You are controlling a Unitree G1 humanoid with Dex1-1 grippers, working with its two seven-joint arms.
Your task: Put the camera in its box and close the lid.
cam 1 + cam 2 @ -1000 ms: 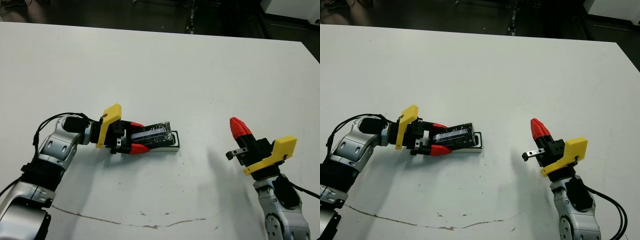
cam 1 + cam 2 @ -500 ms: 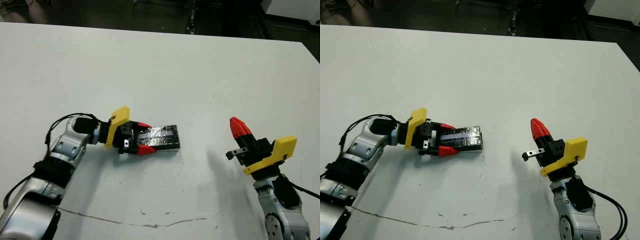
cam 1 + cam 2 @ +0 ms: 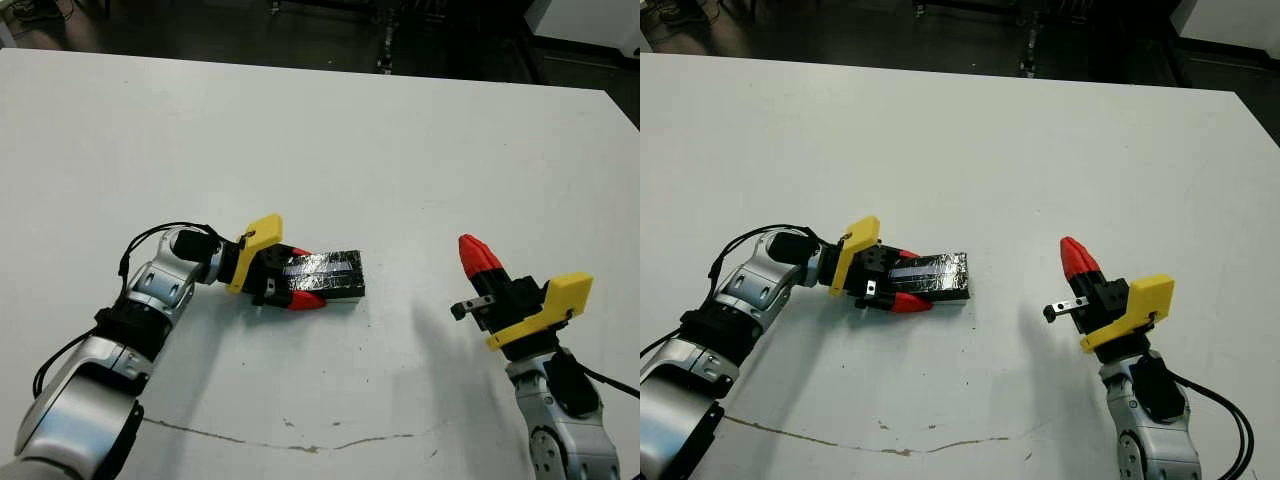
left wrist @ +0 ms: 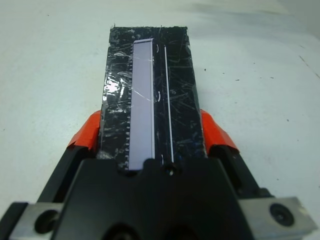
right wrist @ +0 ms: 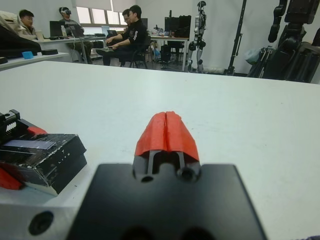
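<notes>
The flat black rectangular lid (image 3: pixel 325 274), its crinkled shiny top crossed by a pale bluish strip, lies level on the white table (image 3: pixel 400 140), covering the box so that only the box's white lower edge, and no camera, can be seen; the left gripper (image 3: pixel 297 277) grasps the lid's near end, one red-tipped finger (image 4: pixel 86 139) against each long side; well apart to the right, the right gripper (image 3: pixel 1076 260) is raised off the table, its two red tips pressed together on nothing; people sit at desks beyond the table.
</notes>
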